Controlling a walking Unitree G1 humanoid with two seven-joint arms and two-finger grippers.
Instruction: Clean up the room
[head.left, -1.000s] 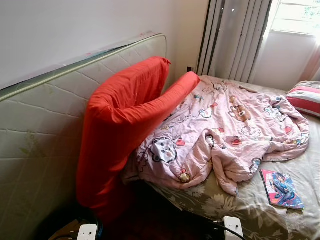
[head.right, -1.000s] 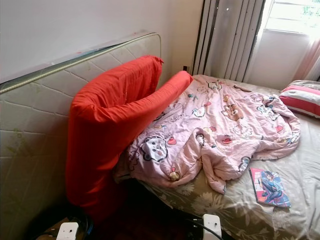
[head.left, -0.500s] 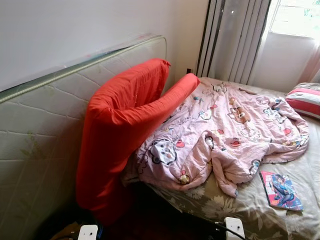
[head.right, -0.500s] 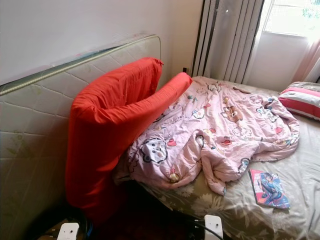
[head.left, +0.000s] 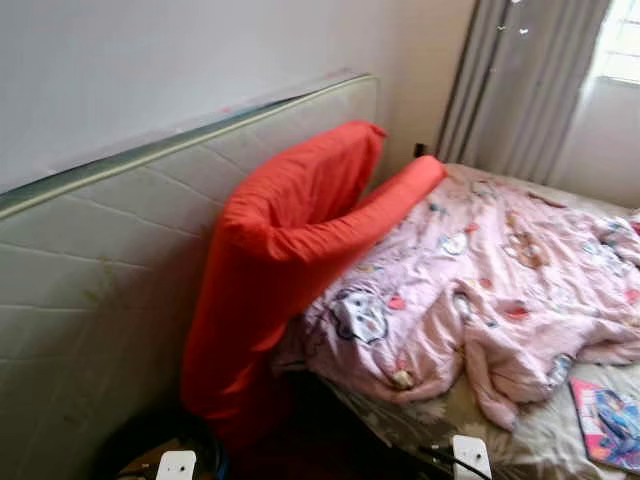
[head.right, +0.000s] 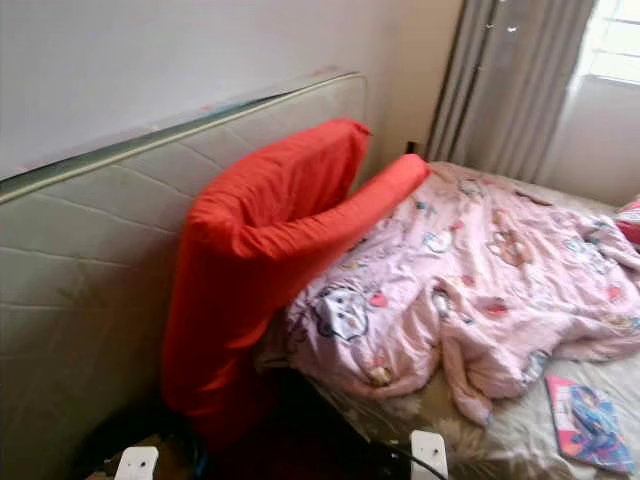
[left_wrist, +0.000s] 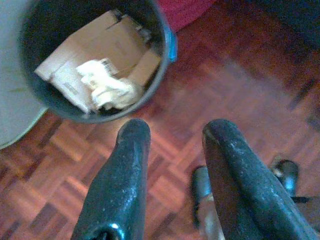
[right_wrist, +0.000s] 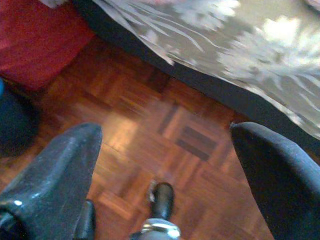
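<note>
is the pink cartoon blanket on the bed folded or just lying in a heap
Not folded. The pink cartoon-print blanket lies rumpled across the bed with the grey floral sheet, one twisted corner trailing toward the bed's near edge.

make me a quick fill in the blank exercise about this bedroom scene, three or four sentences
1. The folded mattress in a ____ cover leans against the bare quilted mattress that stands by the wall.
2. The rumpled pink cartoon-print blanket lies on the ____.
3. The dark round bin on the parquet floor holds crumpled paper and brown ____.
4. Both the left gripper and the right gripper hang with fingers ____ above the floor.

Missing words: red; bed; cardboard; open
</note>
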